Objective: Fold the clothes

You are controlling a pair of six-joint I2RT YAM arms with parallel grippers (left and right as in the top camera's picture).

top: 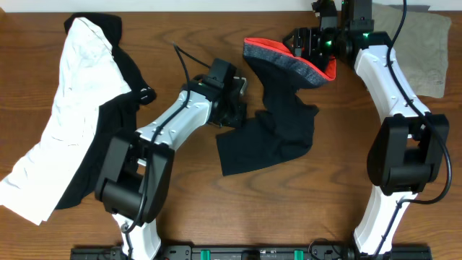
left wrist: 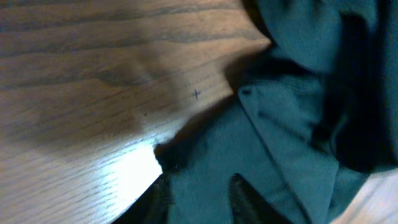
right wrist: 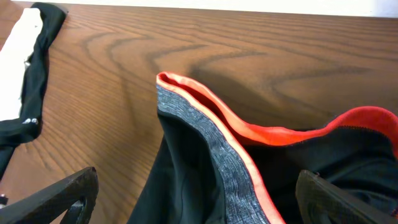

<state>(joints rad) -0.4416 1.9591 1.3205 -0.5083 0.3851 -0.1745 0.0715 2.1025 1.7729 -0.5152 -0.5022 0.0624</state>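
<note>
The black leggings (top: 281,123) lie crumpled in the middle of the table, the grey and red-orange waistband (top: 285,58) at the far end. My left gripper (top: 237,107) is at the leggings' left edge; in the left wrist view its fingers (left wrist: 202,199) are partly open just above the dark fabric (left wrist: 280,143). My right gripper (top: 307,45) is wide open at the waistband. In the right wrist view its fingers (right wrist: 196,180) straddle the waistband (right wrist: 211,149) without touching it.
A white garment (top: 79,108) lies over a black piece (top: 108,144) at the left; both show in the right wrist view (right wrist: 18,56). A khaki piece (top: 426,50) lies at the far right corner. Bare wood shows (top: 289,209) at the front.
</note>
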